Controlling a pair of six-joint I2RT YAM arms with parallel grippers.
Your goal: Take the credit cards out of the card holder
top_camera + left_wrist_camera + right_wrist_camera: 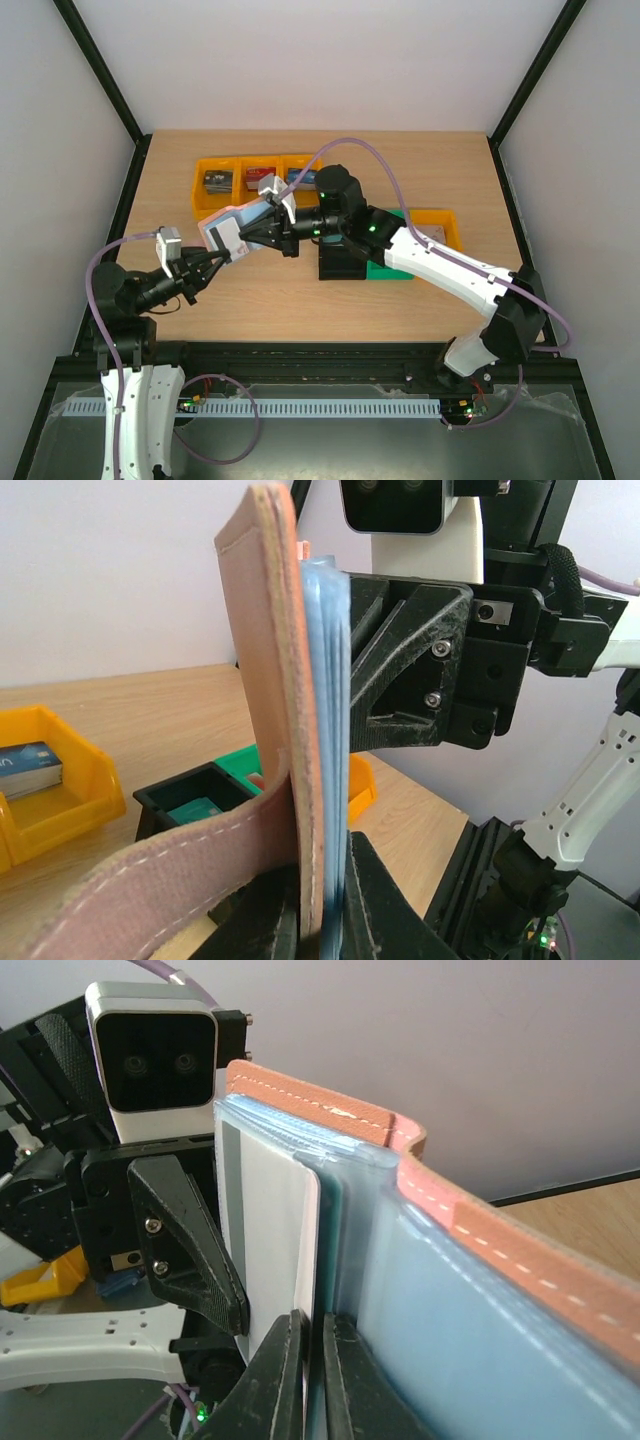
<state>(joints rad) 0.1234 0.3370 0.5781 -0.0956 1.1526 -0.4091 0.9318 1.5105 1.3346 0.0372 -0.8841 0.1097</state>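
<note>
Your card holder shows a matt, suede-like pinkish skin with pale stitching and glossy clear-blue plastic sleeves. The white credit card looks like smooth plastic. The bench is matt pale wood, the yellow bins shiny plastic, and the right pincer matt black plastic.

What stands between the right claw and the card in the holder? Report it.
Nothing visible does. The right claw is already pinching the edge of the white card where it sticks out of the card holder. The left claw clamps the holder.
</note>
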